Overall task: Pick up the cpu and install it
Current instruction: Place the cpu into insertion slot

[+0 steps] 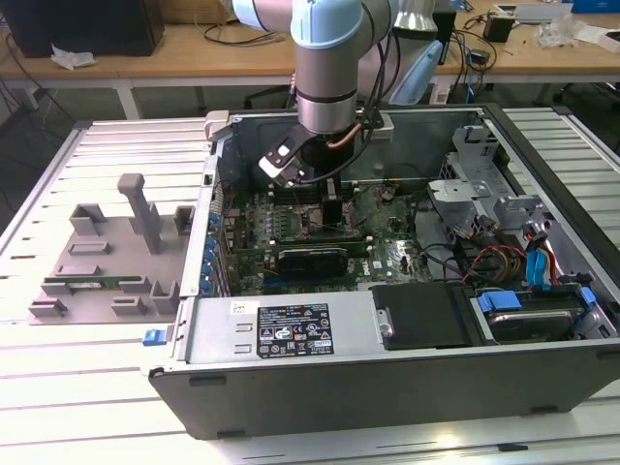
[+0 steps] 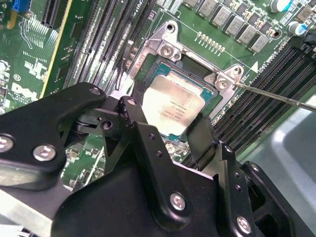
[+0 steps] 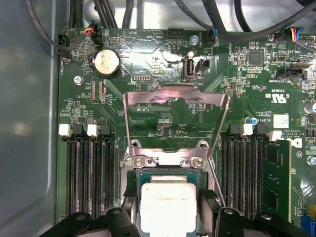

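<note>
So here's where it's at. Big slatted worktop with the open computer case lying on its side, and a grey parts fixture on the worktop off to the exterior view's left. The arm reaches straight down into the far half of the case, over the green motherboard.

In the first wrist view the socket's metal load plate is flipped up and open, so the socket itself is exposed.

The cpu is right over the socket opening, silver top up, sitting inside the frame as far as I can see. The gripper has its two black fingers on opposite sides of the chip, part open and not closed on it, so it hasn't got hold of it.

Progress-wise: chip is at the socket, not gripped right now. Can't tell if it's fully seated. Load plate isn't closed yet, so the install isn't finished.
</note>
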`<control>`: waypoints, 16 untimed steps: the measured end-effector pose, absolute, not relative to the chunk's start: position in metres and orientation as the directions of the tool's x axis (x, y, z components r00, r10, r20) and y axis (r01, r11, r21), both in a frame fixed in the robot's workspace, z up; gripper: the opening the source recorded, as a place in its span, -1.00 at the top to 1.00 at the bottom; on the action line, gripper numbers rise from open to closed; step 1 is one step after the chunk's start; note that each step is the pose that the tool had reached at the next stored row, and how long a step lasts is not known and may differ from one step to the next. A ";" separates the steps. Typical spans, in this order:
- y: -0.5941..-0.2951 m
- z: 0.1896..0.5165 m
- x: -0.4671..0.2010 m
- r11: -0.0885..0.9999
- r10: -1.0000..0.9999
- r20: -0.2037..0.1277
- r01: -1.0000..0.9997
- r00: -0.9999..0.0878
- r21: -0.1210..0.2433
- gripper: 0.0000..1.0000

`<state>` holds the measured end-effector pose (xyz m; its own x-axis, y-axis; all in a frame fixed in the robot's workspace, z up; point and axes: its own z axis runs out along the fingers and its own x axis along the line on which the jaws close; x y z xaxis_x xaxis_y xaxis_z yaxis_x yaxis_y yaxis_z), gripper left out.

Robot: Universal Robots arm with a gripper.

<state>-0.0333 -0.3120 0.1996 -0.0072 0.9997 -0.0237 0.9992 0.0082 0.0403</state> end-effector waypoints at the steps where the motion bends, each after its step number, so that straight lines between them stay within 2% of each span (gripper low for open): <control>1: -0.312 0.202 -0.033 0.008 1.000 -0.024 0.999 -0.007 0.040 -0.22; 8: -0.312 0.218 -0.033 0.008 1.000 -0.024 0.999 -0.007 0.040 -0.22; 10: -0.312 0.217 -0.033 0.008 1.000 -0.024 0.999 -0.007 0.040 0.79; 16: -0.312 0.210 -0.033 0.008 1.000 -0.025 0.999 -0.007 0.040 0.79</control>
<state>-0.0333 -0.3120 0.2095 -0.0073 0.9997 -0.0247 0.9992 0.0083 0.0403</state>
